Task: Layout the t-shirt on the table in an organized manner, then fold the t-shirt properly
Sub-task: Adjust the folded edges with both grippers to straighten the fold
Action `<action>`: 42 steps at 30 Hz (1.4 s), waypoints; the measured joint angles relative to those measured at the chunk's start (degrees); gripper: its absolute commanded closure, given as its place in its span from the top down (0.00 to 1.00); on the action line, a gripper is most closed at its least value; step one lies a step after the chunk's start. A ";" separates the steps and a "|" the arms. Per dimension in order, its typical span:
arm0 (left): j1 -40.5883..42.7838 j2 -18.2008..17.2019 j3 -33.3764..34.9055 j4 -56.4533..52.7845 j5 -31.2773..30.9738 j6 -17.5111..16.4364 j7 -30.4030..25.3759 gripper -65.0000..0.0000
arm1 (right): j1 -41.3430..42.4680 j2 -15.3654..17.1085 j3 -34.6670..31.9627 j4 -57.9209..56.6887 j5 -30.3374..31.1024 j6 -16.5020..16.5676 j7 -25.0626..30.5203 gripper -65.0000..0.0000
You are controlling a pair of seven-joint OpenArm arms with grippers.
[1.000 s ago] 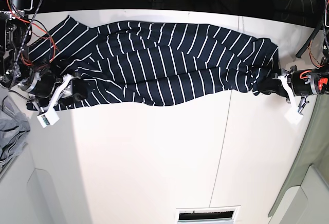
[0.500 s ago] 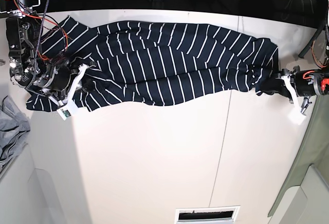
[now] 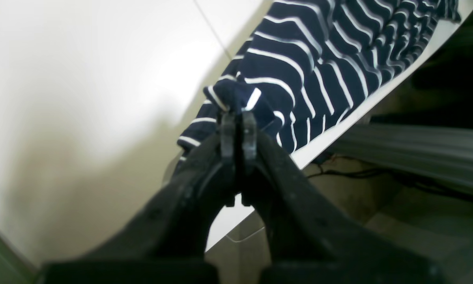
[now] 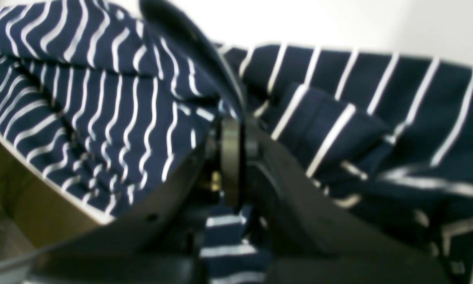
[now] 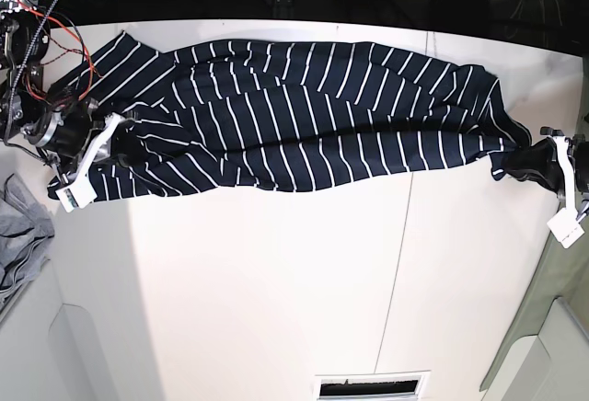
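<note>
The t-shirt (image 5: 304,111), dark navy with thin white stripes, lies stretched in a long band across the far part of the white table (image 5: 276,281). My left gripper (image 5: 526,164) sits at the shirt's right end in the base view. Its wrist view shows the left gripper (image 3: 238,118) shut on a bunched corner of the t-shirt (image 3: 299,67). At the shirt's left end, my right gripper (image 5: 121,146) holds the fabric above the table. In the right wrist view the right gripper (image 4: 235,134) is shut on a fold of the t-shirt (image 4: 114,110).
A plain grey cloth (image 5: 20,235) hangs at the left edge. A pale grey-green panel (image 5: 557,318) stands at the right. Red cables (image 5: 55,33) run by the right arm. A dark seam (image 5: 396,263) crosses the table, and a slot (image 5: 373,384) sits at its near edge.
The right gripper has closed on the shirt's left end and drawn it leftward. The left gripper has lifted its end higher. The shirt now lies longer and tauter.
</note>
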 measured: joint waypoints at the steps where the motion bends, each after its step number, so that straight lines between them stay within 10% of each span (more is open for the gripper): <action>1: 0.11 -0.20 0.00 0.00 -0.07 0.00 -0.02 0.00 | -1.14 0.81 0.46 1.11 -0.11 0.00 -0.04 0.00; 9: 5.90 -0.46 0.04 0.13 0.96 -0.02 -0.35 0.00 | -7.72 3.26 4.24 3.93 -1.88 -0.02 0.92 0.00; 18: 9.90 5.49 0.00 -3.63 16.61 -0.20 -9.92 0.00 | -8.59 3.26 4.24 -2.01 -5.31 0.00 6.34 0.00; 20: 9.94 6.80 0.00 -5.53 18.78 -0.20 -11.67 0.00 | -8.46 3.23 4.24 -3.26 -4.98 0.00 6.88 0.16; 23: 9.94 7.74 0.00 -6.51 19.12 -0.17 -11.85 0.19 | -8.39 3.26 4.24 -3.30 -4.87 -0.02 7.34 0.40; 29: 9.92 7.96 -3.23 -6.51 15.39 -0.17 -11.76 0.27 | -8.31 3.23 4.24 1.81 -2.99 -0.09 7.39 0.39; 34: 9.88 8.59 -10.93 -6.51 8.87 -0.17 -5.42 0.56 | -8.31 2.64 4.26 5.53 -2.73 -0.04 7.28 0.40; 42: 12.59 10.88 -11.58 -6.71 9.46 -0.15 -5.20 0.57 | -8.33 2.64 4.31 5.64 -2.05 -0.04 7.26 0.26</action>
